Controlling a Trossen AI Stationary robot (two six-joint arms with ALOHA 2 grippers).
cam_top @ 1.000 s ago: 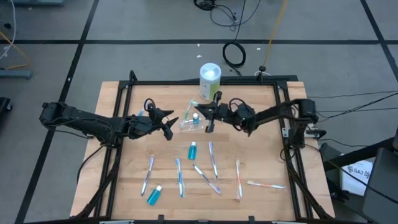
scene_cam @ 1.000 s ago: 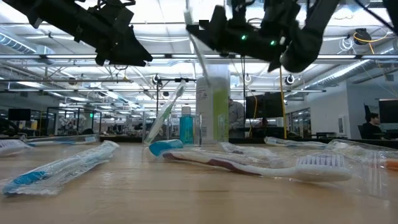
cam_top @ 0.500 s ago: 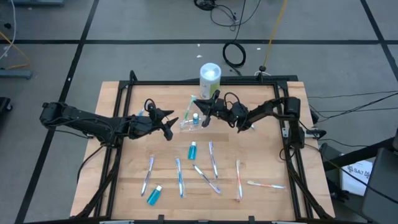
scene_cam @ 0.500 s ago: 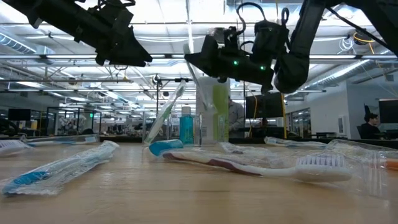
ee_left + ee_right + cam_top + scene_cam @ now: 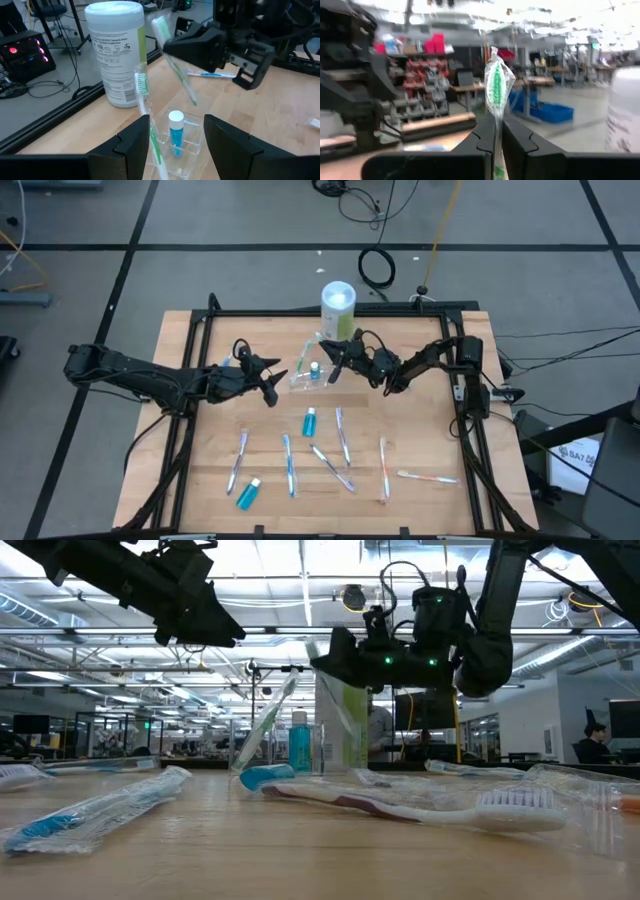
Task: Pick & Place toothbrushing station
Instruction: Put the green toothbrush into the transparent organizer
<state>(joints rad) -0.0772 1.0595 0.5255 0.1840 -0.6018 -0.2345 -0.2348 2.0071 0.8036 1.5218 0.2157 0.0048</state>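
The clear cup (image 5: 186,150) stands on the table's far middle (image 5: 304,378). Leaning in it are a green toothbrush (image 5: 144,97) and a blue white-capped tube (image 5: 175,131). My right gripper (image 5: 333,364) hangs just above and to the right of the cup, shut on a wrapped green toothbrush (image 5: 176,70) that slants over the cup's mouth. My left gripper (image 5: 272,380) hovers open to the left of the cup, well above the table (image 5: 212,632), and touches nothing. My right gripper pinches the wrapped toothbrush's handle just below the head (image 5: 169,54) between its two fingers (image 5: 487,131). It reaches in from the table's right, about level, across the brush. The brush is lifted clear and tilted, head up (image 5: 496,75), its lower end (image 5: 192,101) over the cup.
A tall white-and-green canister (image 5: 338,306) stands right behind the cup. Several wrapped toothbrushes (image 5: 343,436) (image 5: 290,465) (image 5: 384,468) and two blue tubes (image 5: 309,421) (image 5: 248,493) lie on the near half of the table. A black frame (image 5: 330,313) runs round the board.
My right gripper has gone down toward the cup and a little toward the table's far edge, turning as it went. The toothbrush has come down with it, and its lower end now hangs over the cup's mouth.
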